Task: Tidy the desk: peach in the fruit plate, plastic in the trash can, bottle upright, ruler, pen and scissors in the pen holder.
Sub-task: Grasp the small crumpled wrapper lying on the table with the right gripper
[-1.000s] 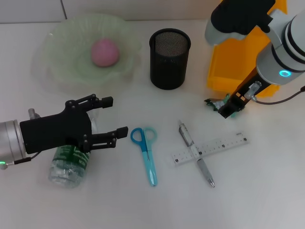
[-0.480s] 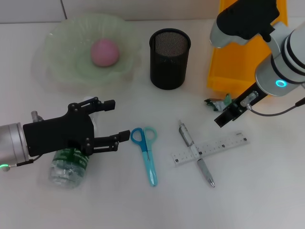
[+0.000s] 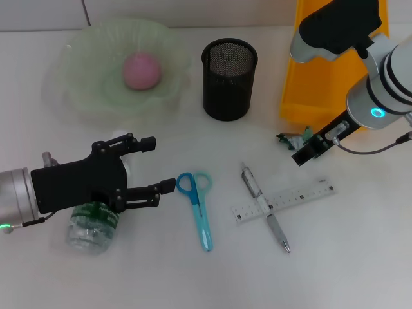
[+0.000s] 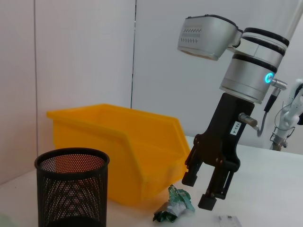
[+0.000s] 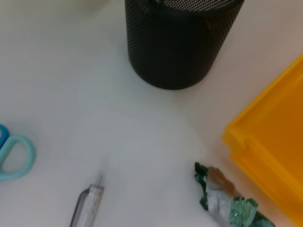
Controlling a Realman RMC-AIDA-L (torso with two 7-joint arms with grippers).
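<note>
A pink peach [image 3: 141, 71] lies in the pale green fruit plate [image 3: 84, 84]. The crumpled green plastic [image 3: 290, 139] lies on the table in front of the yellow trash can [image 3: 322, 77]. My right gripper [image 3: 308, 149] hangs open just beside it, holding nothing; the left wrist view shows this right gripper [image 4: 199, 191] above the plastic [image 4: 174, 206]. A clear bottle [image 3: 92, 224] lies on its side under my open left gripper [image 3: 158, 164]. Blue scissors [image 3: 199, 207], a pen [image 3: 264, 205] and a clear ruler [image 3: 286, 201] lie on the table. The pen crosses the ruler.
The black mesh pen holder [image 3: 229, 78] stands upright at the back middle, between plate and trash can. The right wrist view shows the pen holder [image 5: 180, 42], the trash can's corner [image 5: 270, 151], the plastic [image 5: 227, 198], the pen's tip [image 5: 87, 205] and a scissors handle [image 5: 14, 156].
My right arm has lowered a little, with the plastic still on the table. My left gripper has drifted slightly toward the table's front, over the bottle.
</note>
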